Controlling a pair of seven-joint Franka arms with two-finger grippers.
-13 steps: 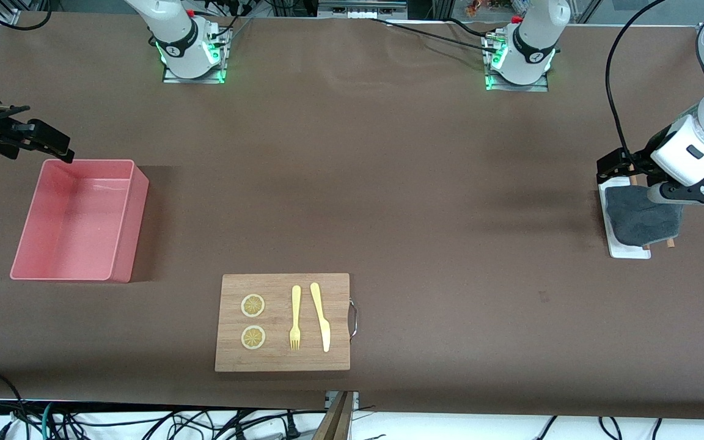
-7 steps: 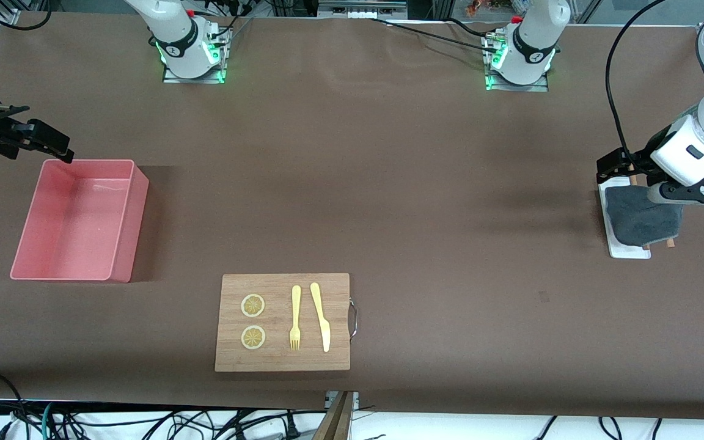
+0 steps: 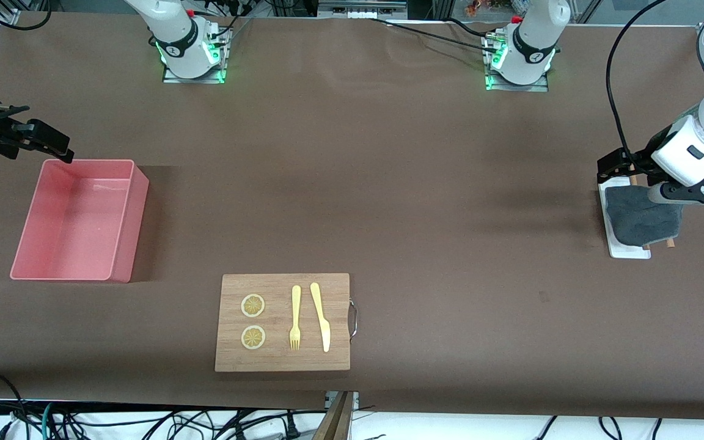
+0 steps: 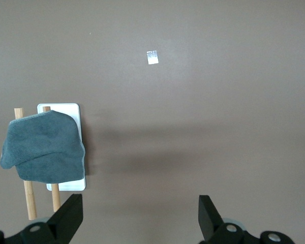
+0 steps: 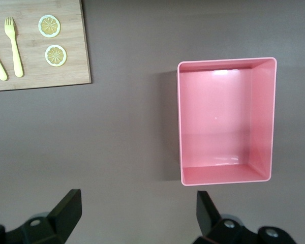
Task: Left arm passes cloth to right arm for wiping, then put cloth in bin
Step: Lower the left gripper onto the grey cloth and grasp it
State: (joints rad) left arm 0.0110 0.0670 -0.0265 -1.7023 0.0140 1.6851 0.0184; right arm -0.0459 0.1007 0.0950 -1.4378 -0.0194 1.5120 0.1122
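Pincers both gape wide, empty: left pincer (image 4: pixel 137 223) above cloth (image 4: pixel 43 147), right pincer (image 5: pixel 137 218) near bin (image 5: pixel 267 117).

The middle of the bench (image 3: pixel 352 183) lies bare between the bin (image 3: pixel 77 223) at the right arm's end and the white tray (image 3: pixel 627 250) at the left arm's end, giving a wide lane across. The cutting board (image 3: pixel 283 322) with fork (image 3: pixel 295 318), knife (image 3: pixel 320 316) and lemon slices (image 3: pixel 253 305) sits nearer the front camera, flat and low.
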